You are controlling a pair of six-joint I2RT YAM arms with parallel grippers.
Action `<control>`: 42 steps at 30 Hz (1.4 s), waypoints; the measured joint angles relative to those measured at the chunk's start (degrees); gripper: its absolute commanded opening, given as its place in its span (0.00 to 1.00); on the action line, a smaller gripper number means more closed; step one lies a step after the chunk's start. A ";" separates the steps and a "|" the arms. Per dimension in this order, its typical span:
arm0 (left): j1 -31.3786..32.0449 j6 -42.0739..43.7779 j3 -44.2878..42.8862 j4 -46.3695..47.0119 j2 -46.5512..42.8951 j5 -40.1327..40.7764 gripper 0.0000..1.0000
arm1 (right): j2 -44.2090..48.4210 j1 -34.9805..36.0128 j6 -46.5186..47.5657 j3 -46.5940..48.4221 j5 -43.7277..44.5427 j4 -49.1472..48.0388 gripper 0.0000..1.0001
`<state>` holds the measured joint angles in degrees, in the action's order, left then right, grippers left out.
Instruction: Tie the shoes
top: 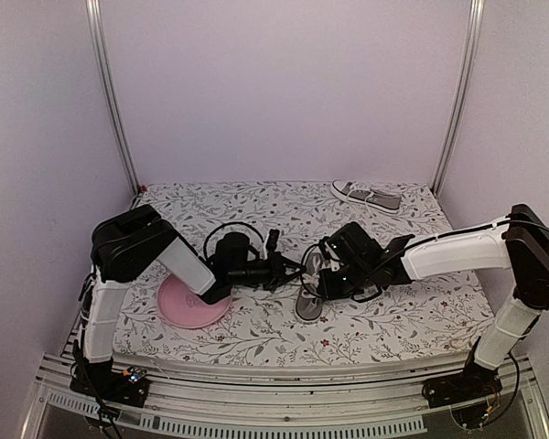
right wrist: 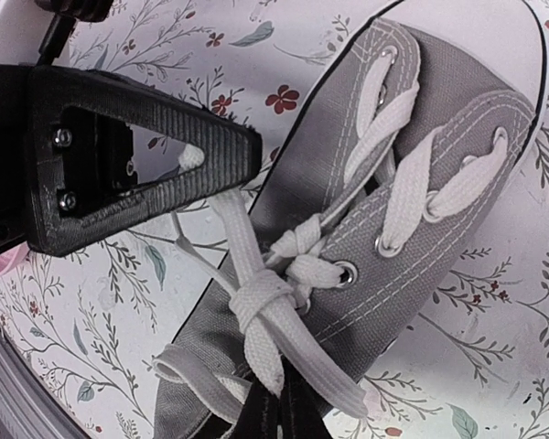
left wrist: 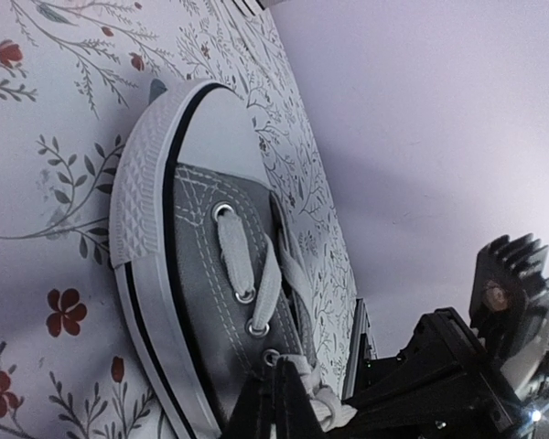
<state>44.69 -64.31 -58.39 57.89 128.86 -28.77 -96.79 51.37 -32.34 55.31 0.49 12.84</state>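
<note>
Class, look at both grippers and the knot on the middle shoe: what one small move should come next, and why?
Probably draw the two grippers slowly apart. The left gripper and right gripper each look shut on a strand of the lace, and the knot on the shoe looks loose, so a gentle outward pull should snug it.

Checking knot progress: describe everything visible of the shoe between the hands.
The shoe is a grey canvas low-top with white toe cap and metal eyelets, sole down on the floral mat, toe toward the far edge. Its white laces are loosely knotted; the left hand and right hand each pinch a strand.
</note>
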 measured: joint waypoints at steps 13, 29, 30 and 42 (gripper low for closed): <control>-1.16 3.08 0.00 -2.16 0.00 2.29 0.00 | 1.07 0.00 0.00 -1.88 -0.94 -0.90 0.02; -1.75 5.16 -0.39 -5.31 0.00 3.78 0.00 | 1.97 -0.02 -0.26 -3.87 -1.11 -2.78 0.02; -1.77 5.22 -0.42 -5.42 0.00 3.80 0.00 | 2.12 -0.02 -0.31 -4.02 -1.11 -2.86 0.02; -1.92 6.32 -0.72 -6.64 0.00 4.17 0.00 | 3.06 0.00 -1.20 -5.29 -1.18 -3.82 0.02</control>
<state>42.76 -58.00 -59.11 51.24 128.86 -24.60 -93.73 51.37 -33.54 50.02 -0.69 9.02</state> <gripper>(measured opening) 0.005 0.021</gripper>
